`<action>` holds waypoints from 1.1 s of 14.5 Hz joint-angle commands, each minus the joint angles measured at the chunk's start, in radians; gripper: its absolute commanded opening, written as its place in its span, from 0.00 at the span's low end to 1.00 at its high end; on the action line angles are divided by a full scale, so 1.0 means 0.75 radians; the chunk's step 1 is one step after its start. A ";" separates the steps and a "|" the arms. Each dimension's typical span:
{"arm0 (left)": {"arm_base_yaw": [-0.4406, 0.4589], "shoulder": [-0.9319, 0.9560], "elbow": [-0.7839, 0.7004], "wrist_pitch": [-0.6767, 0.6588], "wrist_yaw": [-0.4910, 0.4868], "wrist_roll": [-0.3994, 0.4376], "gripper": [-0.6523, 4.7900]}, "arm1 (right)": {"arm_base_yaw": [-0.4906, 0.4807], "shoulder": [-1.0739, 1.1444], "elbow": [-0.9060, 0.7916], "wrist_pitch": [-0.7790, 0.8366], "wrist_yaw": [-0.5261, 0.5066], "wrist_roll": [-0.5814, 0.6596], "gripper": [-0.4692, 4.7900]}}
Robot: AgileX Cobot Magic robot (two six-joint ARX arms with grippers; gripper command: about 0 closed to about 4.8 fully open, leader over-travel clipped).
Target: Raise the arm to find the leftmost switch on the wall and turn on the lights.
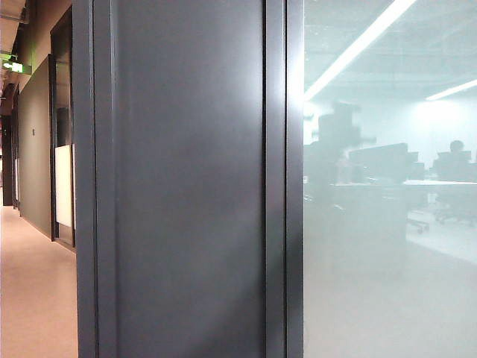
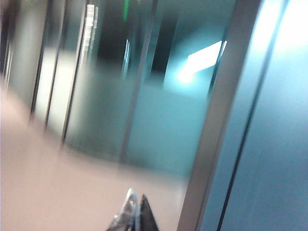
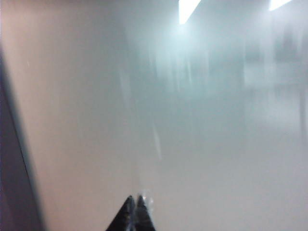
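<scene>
Closest thing in the exterior view is a big dark grey panel (image 1: pixel 186 186) with its frame post (image 1: pixel 294 186), filling most of the middle. Right of it is frosted glass (image 1: pixel 387 283), and in that glass sits the arm (image 1: pixel 339 130) as a hazy dark silhouette, upper part, just right of the post, boxy head on top. Pretty sure it's a reflection, but the haze makes that hard to call. Further right in the glass there's a seated person's silhouette (image 1: pixel 456 148) by what looks like a table (image 1: pixel 440 182), plus ceiling light strips (image 1: pixel 358 48) overhead. Off to the left a corridor floor (image 1: pixel 33 283) runs back past doors to a green exit sign (image 1: pixel 15 66) high up.

Left wrist view is badly motion-blurred: the left pincer (image 2: pixel 138 211) shows at the frame edge with its tips pressed together, nothing in it, hanging over pale floor near a grey frame post (image 2: pixel 216 120) and glass walls.

Right wrist view: the right pincer (image 3: pixel 134 211) is also pressed together and empty, pointed at frosted glass (image 3: pixel 168 120) with a bright light strip (image 3: pixel 187 8) glowing through.
</scene>
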 commanded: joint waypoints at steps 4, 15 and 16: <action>-0.001 0.190 0.504 0.122 -0.048 0.166 0.11 | -0.003 0.084 0.428 0.145 0.060 -0.050 0.09; -0.002 1.219 1.369 0.340 0.171 0.152 0.11 | -0.002 1.351 1.701 0.117 -0.218 -0.083 0.09; -0.002 1.265 1.372 0.400 0.171 0.152 0.11 | -0.002 1.418 1.768 0.111 -0.266 -0.064 0.09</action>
